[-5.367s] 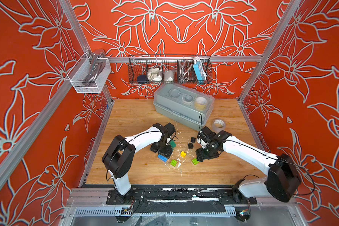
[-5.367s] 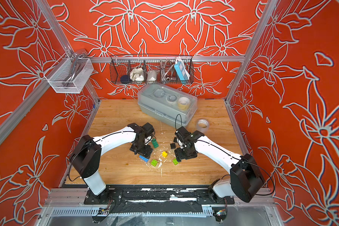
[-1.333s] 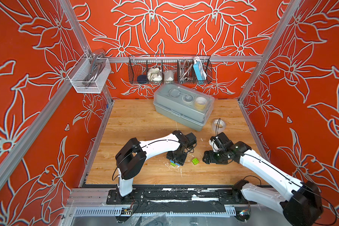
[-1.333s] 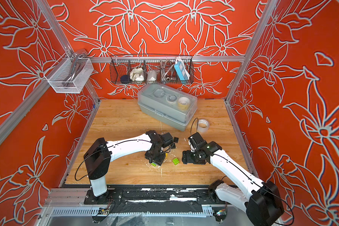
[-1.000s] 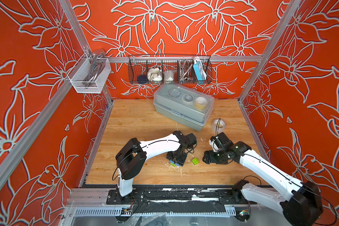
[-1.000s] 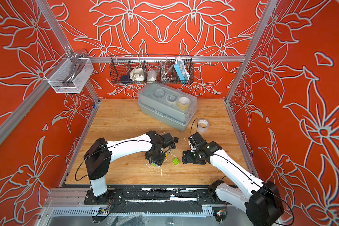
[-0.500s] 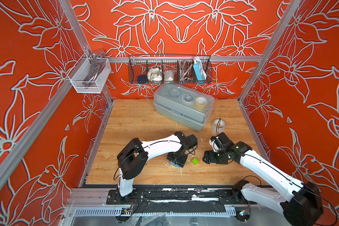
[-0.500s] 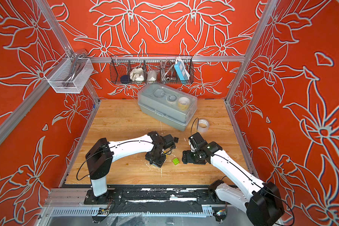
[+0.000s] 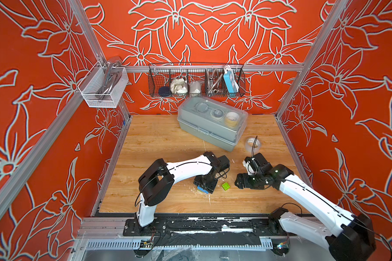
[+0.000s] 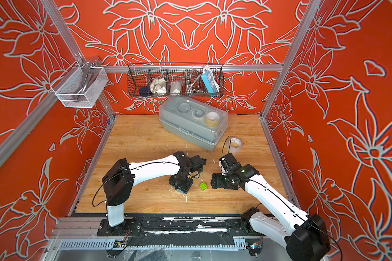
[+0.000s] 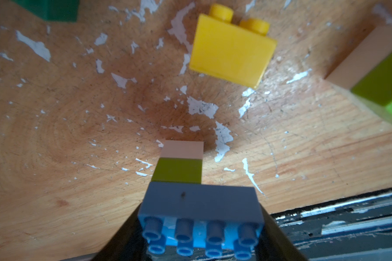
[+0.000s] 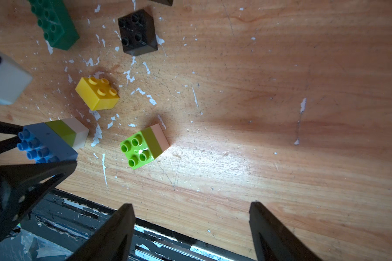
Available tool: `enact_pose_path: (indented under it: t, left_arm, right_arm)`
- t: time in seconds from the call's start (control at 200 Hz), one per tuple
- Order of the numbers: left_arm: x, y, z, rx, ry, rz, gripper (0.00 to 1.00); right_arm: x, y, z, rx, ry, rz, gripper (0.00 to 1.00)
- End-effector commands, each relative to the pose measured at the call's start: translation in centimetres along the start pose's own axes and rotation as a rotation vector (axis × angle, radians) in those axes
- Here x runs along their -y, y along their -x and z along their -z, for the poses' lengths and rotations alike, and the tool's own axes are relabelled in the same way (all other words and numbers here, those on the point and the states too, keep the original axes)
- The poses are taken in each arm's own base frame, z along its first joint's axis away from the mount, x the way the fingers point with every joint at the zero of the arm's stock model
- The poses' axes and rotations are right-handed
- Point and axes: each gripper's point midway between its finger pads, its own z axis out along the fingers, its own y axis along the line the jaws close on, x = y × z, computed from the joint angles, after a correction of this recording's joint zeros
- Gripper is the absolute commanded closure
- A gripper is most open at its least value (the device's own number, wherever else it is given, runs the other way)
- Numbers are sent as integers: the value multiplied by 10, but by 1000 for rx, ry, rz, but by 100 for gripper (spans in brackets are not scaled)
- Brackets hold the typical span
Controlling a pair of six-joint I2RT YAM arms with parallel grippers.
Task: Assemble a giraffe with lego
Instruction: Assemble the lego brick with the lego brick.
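Left wrist view, entries by item.

1. Long blue studded plastic brick [image 11: 199,198], clamped in the left gripper [image 11: 200,230]. The frame edge cuts off most of the gripper's black fingers [image 11: 122,241]. A lime green-on-white square brick pair [image 11: 179,162] is snapped under one end. Whether its white face touches the scratched wooden table [image 11: 66,135] cannot be told.
2. Loose yellow square brick [image 11: 231,49], just beyond item 1.
3. Long dark green brick [image 12: 54,22], cropped in both wrist views.
4. Black square brick [image 12: 137,31], beside item 3.
5. Second lime-on-white brick pair [image 9: 225,186], studs up, standing between the grippers.

Both top views show only a blue sliver of item 1 under the left wrist. Items 2 and 3 cannot be made out there.

Left arm: forearm stretched rightward, wrist bent down near the table's centre.
Right arm: reaching left and held low. The right gripper [image 12: 190,203] has its jaws spread wide and empty, just right of item 5.
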Motion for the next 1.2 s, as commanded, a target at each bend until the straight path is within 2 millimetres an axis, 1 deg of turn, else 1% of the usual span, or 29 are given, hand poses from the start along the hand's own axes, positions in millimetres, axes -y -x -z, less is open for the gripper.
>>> enact_pose_path:
  t: [0.0, 0.125, 0.19, 0.31, 0.43, 0.54, 0.671, 0.786, 0.996, 1.196]
  left_arm:
    - [1, -7, -19, -55, 13, -2, 57]
    - [6, -9, -24, -65, -24, 10, 57]
    - [5, -10, -20, -56, -33, 22, 57]
    - [-1, -8, 3, 0, -48, 60, 57]
    - [-6, -10, 28, 55, -64, 96, 57]
    - [-10, -12, 42, 88, -73, 127, 57]
    - [-13, -15, 45, 103, -71, 158, 57]
    - [-15, -15, 47, 114, -69, 171, 57]
    - [-18, -14, 51, 128, -71, 180, 57]
    - [-24, -15, 52, 128, -73, 197, 57]
  right_arm:
    - [10, -8, -1, -14, -34, -25, 16]
    - [10, -8, 0, -11, -32, -25, 16]
    - [10, -8, 0, -11, -32, -24, 16]
    - [11, -7, -3, -21, -47, -22, 16]
    - [15, 1, -8, -18, -84, -3, 16]
    - [20, 9, -16, -35, -134, 33, 16]
    - [23, 16, -30, -55, -172, 60, 16]
    - [25, 17, -44, -88, -181, 64, 16]
    - [18, 16, -64, -121, -153, 73, 17]
    - [9, 13, -74, -138, -132, 91, 17]
